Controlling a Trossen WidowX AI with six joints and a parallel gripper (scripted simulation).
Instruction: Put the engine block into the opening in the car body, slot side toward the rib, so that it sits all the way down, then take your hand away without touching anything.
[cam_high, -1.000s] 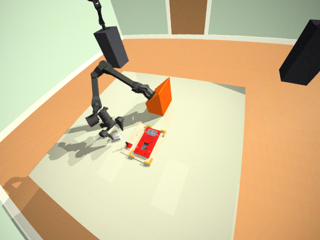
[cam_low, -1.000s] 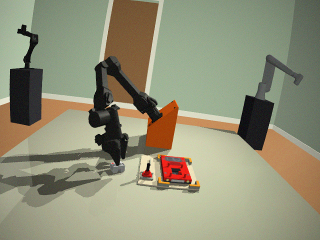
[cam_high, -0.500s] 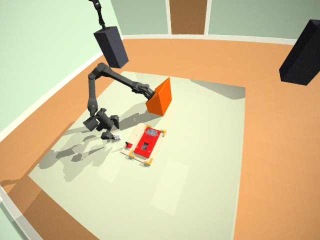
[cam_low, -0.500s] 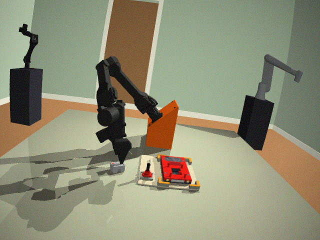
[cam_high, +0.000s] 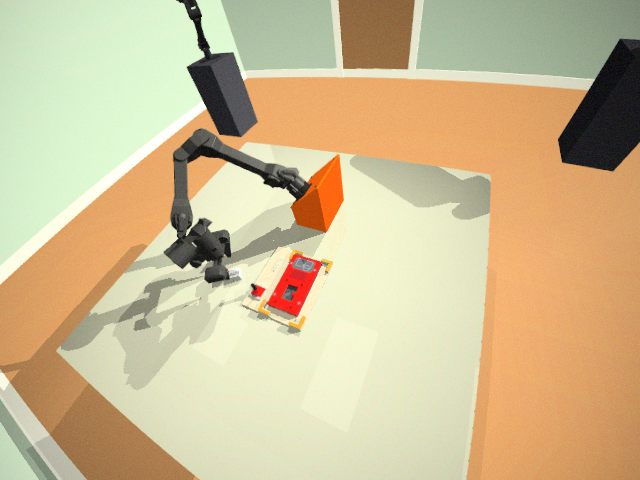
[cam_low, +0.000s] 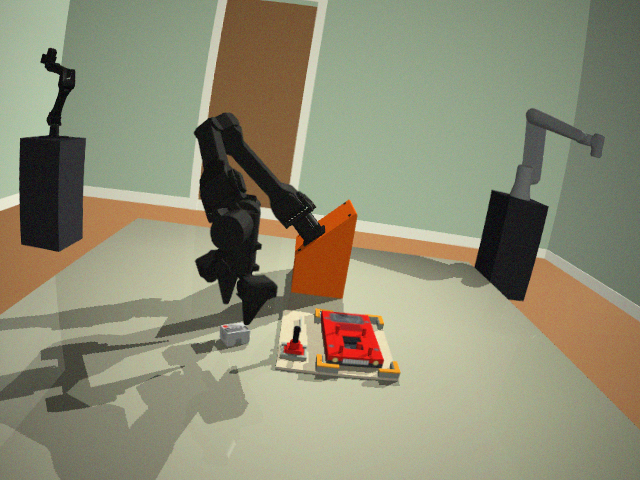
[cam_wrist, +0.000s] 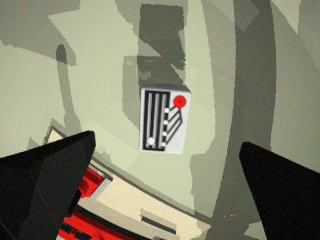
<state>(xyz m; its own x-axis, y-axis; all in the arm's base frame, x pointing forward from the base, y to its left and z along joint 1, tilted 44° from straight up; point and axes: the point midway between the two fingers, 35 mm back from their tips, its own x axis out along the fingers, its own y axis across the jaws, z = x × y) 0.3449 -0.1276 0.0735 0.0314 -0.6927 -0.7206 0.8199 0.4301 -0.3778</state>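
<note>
The engine block (cam_high: 235, 273) (cam_low: 234, 336) (cam_wrist: 175, 137) is a small light grey block. It stands on the table left of the board; its striped top with a red dot shows in the wrist view. My gripper (cam_high: 227, 266) (cam_low: 236, 312) (cam_wrist: 170, 145) is wide open and empty above the block, which appears between the two fingers in the wrist view. The red car body (cam_high: 308, 281) (cam_low: 369, 338) lies flat on the board, with a dark rectangular opening (cam_high: 290, 292) (cam_low: 352, 342) near its middle. The rib and the block's slot cannot be made out.
The pale board (cam_high: 269, 272) (cam_low: 314, 345) (cam_wrist: 125, 200) has yellow corner brackets (cam_high: 298, 324) (cam_low: 395, 372) around the car. A red piece with an upright black lever (cam_high: 257, 291) (cam_low: 294, 349) stands on its block-side edge. My arm's orange stand (cam_high: 334, 191) (cam_low: 325, 273) is behind.
</note>
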